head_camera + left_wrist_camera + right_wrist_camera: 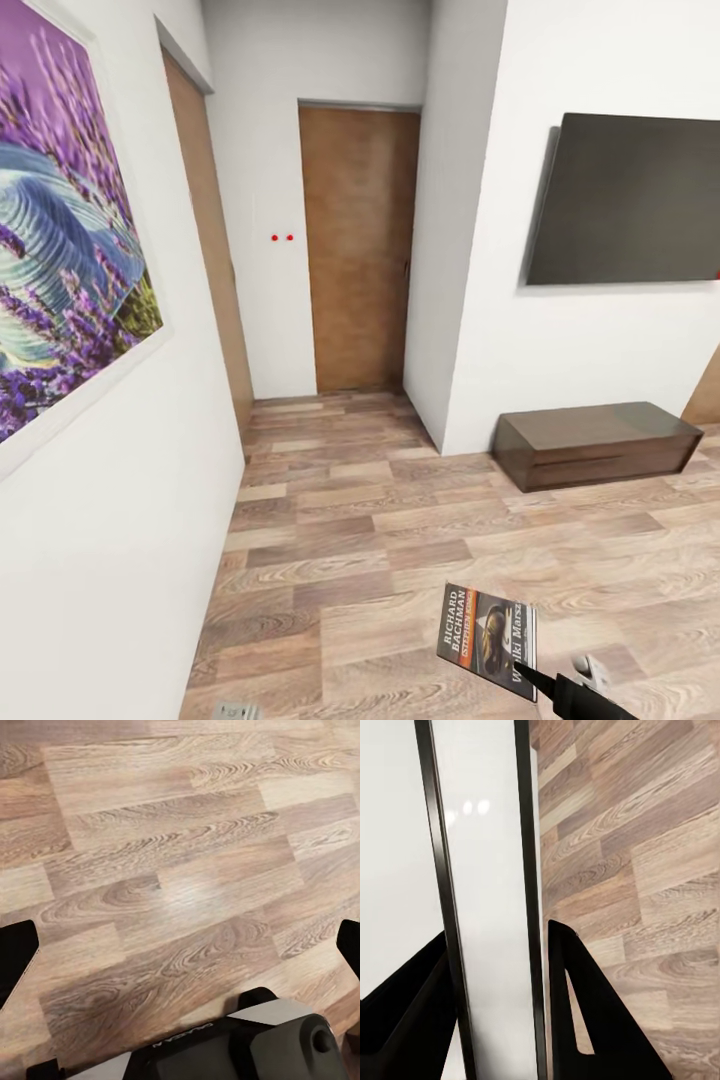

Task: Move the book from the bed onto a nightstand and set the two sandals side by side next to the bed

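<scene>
My right gripper (528,678) is shut on the book (488,630), a thin paperback with "RICHARD BACHMAN" in white and an orange stripe, held above the wood plank floor (380,530) at the lower right of the head view. In the right wrist view the book (484,907) stands edge-on between the two black fingers (585,1020). My left gripper (180,952) is open over bare floor, its fingertips (15,960) wide apart with nothing between them. The bed, nightstands and sandals are out of view.
A white wall with the purple painting (60,230) runs close along my left. Ahead a short hallway ends at a tan door (360,250). A long low dark dresser (600,440) sits under a wall-mounted black screen (630,200) at right.
</scene>
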### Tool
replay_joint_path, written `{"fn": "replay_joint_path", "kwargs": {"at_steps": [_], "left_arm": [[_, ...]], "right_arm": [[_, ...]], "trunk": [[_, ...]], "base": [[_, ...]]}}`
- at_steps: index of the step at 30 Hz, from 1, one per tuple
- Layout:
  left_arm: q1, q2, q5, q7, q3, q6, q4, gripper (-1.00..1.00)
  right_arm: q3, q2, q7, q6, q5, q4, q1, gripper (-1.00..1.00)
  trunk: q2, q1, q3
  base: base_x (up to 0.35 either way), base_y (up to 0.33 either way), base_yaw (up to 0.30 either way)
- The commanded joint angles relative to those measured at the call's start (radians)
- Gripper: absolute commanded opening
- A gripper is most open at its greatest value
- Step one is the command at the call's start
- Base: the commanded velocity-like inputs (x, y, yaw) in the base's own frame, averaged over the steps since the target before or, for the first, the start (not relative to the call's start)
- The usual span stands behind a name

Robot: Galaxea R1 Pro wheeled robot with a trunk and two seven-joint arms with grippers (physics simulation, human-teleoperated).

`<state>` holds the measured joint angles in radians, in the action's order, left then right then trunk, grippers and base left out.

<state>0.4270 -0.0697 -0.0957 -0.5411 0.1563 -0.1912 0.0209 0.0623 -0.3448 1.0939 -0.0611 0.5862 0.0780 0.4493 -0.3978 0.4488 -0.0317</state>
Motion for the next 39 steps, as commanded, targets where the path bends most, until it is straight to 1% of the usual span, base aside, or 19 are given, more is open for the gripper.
{"fn": "replay_joint_path", "kwargs": {"at_steps": [1,23,33,39], "left_arm": [[0.001,0.000,-0.010,-0.002,0.008,-0.005,-0.001,1.00],[0.001,0.000,-0.010,-0.002,0.008,-0.006,-0.001,1.00],[0.001,0.000,-0.010,-0.002,0.008,-0.005,-0.001,1.00],[0.001,0.000,-0.010,-0.002,0.008,-0.005,-0.001,1.00]], "right_arm": [[0.002,0.000,0.003,-0.006,0.010,0.000,0.001,-1.00],[0.002,0.000,0.004,-0.006,0.010,0.000,0.001,-1.00],[0.002,0.000,0.004,-0.006,0.010,0.000,0.001,-1.00],[0.002,0.000,0.004,-0.006,0.010,0.000,0.001,-1.00]], "trunk": [[-0.002,0.001,-0.002],[-0.002,0.001,-0.002],[-0.002,0.001,-0.002],[-0.002,0.001,-0.002]], "base": [[0.329,0.000,-0.001],[0.329,0.000,-0.006],[0.323,0.000,-0.246],[0.108,0.000,-0.282]]}}
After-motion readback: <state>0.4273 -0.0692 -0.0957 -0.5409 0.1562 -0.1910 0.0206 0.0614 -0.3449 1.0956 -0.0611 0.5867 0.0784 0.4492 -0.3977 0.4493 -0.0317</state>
